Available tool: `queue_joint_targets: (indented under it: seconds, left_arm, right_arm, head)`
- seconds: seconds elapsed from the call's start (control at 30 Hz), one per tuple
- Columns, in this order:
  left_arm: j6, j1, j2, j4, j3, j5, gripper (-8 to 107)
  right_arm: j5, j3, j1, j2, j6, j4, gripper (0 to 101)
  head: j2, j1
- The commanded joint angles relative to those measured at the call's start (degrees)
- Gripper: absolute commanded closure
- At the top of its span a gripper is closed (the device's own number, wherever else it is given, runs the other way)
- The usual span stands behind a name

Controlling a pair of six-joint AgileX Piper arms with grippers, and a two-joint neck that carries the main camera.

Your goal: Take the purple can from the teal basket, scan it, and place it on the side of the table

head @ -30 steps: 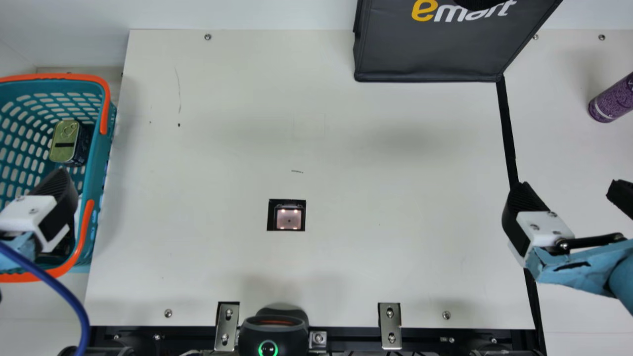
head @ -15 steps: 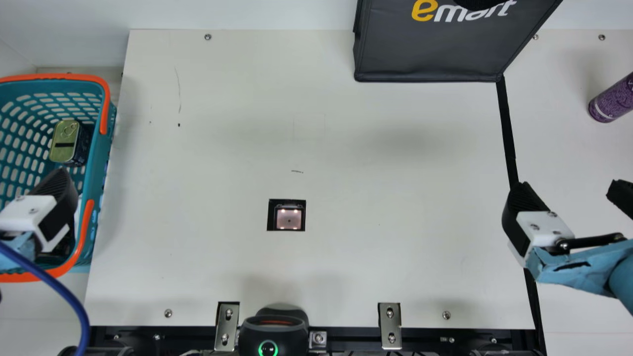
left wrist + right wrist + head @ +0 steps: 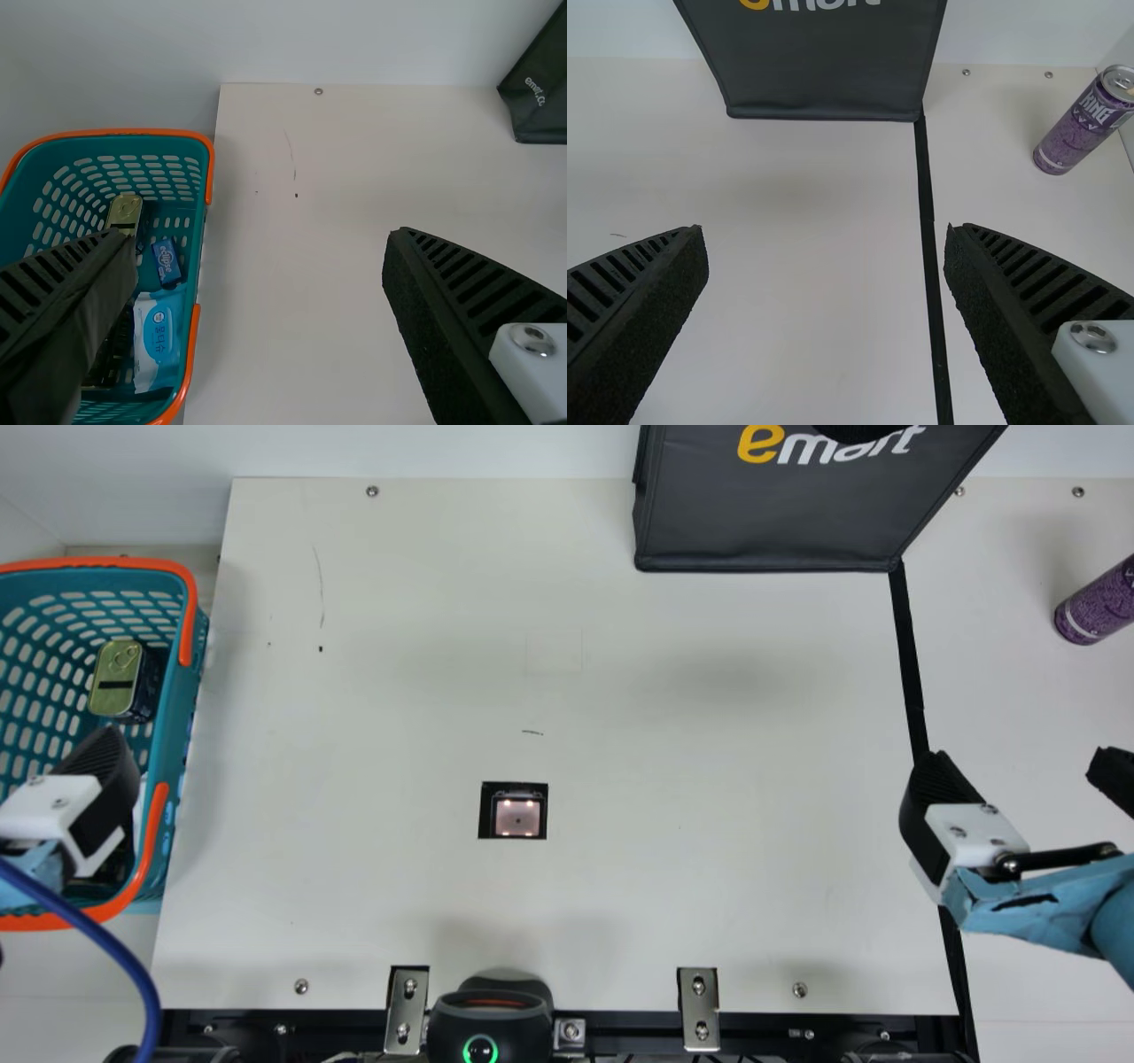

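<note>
Obscuring part of the teal basket (image 3: 179, 717), the left pincer (image 3: 99, 771) is spread; well apart from that basket, the right pincer (image 3: 1015, 763) gapes and the main view crops the purple can (image 3: 1099, 605).

Purple can (image 3: 1083, 127): a slender, patterned cylinder with pale lettering and a silver top, standing upright on the right side of the cream desk (image 3: 664, 735). Teal basket (image 3: 180, 691): open-topped, upright, with slotted walls and orange handles along its rim, at the left side.
</note>
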Motion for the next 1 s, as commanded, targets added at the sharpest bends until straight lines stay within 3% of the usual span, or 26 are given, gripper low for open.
queue_joint_targets:
  seconds: [0.0,0.97]
  left_arm:
    - [0.0,0.0,0.0,0.0,0.0,0.0,9]
    - [0.0,0.0,0.0,0.0,0.0,0.0,9]
  right_arm:
    - [0.0,0.0,0.0,0.0,0.0,0.0,6]
    - [0.0,0.0,0.0,0.0,0.0,0.0,6]
  head:
    - [0.2,-1.7]
    - [0.2,-1.7]
